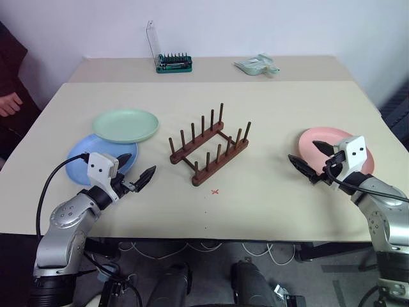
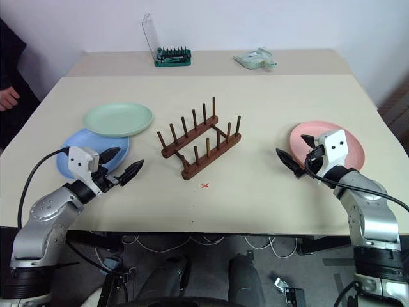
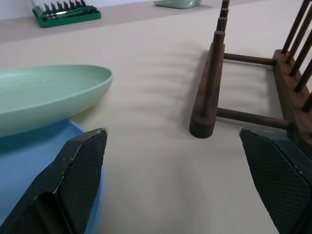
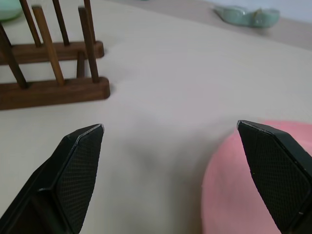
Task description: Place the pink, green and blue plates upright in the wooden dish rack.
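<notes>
The empty wooden dish rack (image 1: 209, 148) stands mid-table, set diagonally. To its left the green plate (image 1: 125, 125) lies flat, overlapping the far edge of the blue plate (image 1: 80, 157). My left gripper (image 1: 142, 163) hovers open over the blue plate's near right rim, pointing toward the rack (image 3: 209, 87), with nothing between its fingers. On the right the pink plate (image 1: 319, 135) lies flat. My right gripper (image 1: 302, 150) is open and empty at that plate's left edge (image 4: 239, 180), pointing toward the rack.
A green tool holder with a clear lid (image 1: 173, 62) and a pale green object (image 1: 257, 65) sit on the back table. A person's hand (image 1: 9, 102) rests at the far left. A small red cross (image 1: 215, 191) marks the table before the rack.
</notes>
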### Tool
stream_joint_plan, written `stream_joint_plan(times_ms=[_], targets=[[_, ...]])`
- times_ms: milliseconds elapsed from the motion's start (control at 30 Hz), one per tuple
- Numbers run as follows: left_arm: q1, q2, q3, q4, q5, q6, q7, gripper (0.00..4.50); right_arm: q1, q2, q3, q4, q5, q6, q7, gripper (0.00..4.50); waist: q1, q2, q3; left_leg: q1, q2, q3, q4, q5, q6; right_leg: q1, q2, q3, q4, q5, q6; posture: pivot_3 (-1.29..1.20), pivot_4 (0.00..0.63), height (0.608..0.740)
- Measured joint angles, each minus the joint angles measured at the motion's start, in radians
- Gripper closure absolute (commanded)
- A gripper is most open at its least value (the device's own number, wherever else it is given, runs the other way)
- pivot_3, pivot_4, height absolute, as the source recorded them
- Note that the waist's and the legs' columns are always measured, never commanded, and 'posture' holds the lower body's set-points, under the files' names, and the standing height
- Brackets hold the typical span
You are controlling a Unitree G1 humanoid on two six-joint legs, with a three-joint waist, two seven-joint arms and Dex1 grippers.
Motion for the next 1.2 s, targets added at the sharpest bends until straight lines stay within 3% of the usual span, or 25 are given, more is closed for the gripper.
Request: stream_joint_plan(times_ms=[333, 533, 667, 867, 1133, 1200], targets=[[0.044, 0.080, 0.003, -0.006, -0.021, 0.010, -0.119, 0.00, -0.003, 0.039, 0.007, 0.018, -0.003, -0.029, -0.003, 0.02, -0.002, 0.000, 0.000, 0.000, 0.001, 0.001, 0.000, 0.000, 0.000, 0.000, 0.001, 0.001, 0.000, 0.000, 0.000, 0.00, 0.150, 0.740], [0.048, 0.118, -0.143, -0.035, 0.023, 0.041, -0.200, 0.00, 0.138, 0.028, 0.021, -0.107, 0.044, 0.016, 0.087, 0.02, 0.008, 0.000, 0.000, -0.001, 0.003, 0.006, 0.000, 0.000, 0.001, 0.000, 0.000, 0.001, 0.000, 0.000, 0.000, 0.00, 0.150, 0.740], [-0.005, 0.058, -0.250, -0.026, 0.086, 0.028, -0.182, 0.00, 0.225, -0.001, 0.022, -0.235, 0.085, 0.073, 0.125, 0.02, -0.001, 0.000, 0.000, 0.000, 0.005, 0.011, 0.000, 0.000, 0.001, 0.000, 0.000, 0.001, 0.000, 0.000, 0.000, 0.00, 0.150, 0.740], [-0.061, -0.089, -0.400, 0.035, 0.216, 0.004, -0.077, 0.00, 0.229, 0.044, 0.066, -0.386, 0.108, 0.143, 0.039, 0.02, 0.003, 0.000, -0.001, 0.001, 0.006, 0.013, 0.000, 0.000, 0.001, 0.000, 0.000, 0.001, 0.000, 0.001, 0.000, 0.00, 0.150, 0.740], [-0.111, -0.196, -0.433, 0.110, 0.304, -0.020, 0.065, 0.00, 0.212, 0.053, 0.107, -0.466, 0.132, 0.217, -0.029, 0.02, 0.021, 0.000, -0.002, 0.004, 0.006, 0.014, 0.001, -0.001, 0.001, 0.004, -0.001, 0.001, -0.001, 0.001, 0.001, 0.00, 0.150, 0.740], [-0.131, -0.210, -0.436, 0.144, 0.313, -0.036, 0.068, 0.56, 0.204, 0.053, 0.116, -0.466, 0.134, 0.224, -0.039, 0.00, 0.025, 0.000, -0.002, 0.008, 0.006, 0.014, 0.001, -0.001, 0.001, 0.009, -0.001, 0.001, -0.002, 0.001, 0.001, 0.00, 0.150, 0.740]])
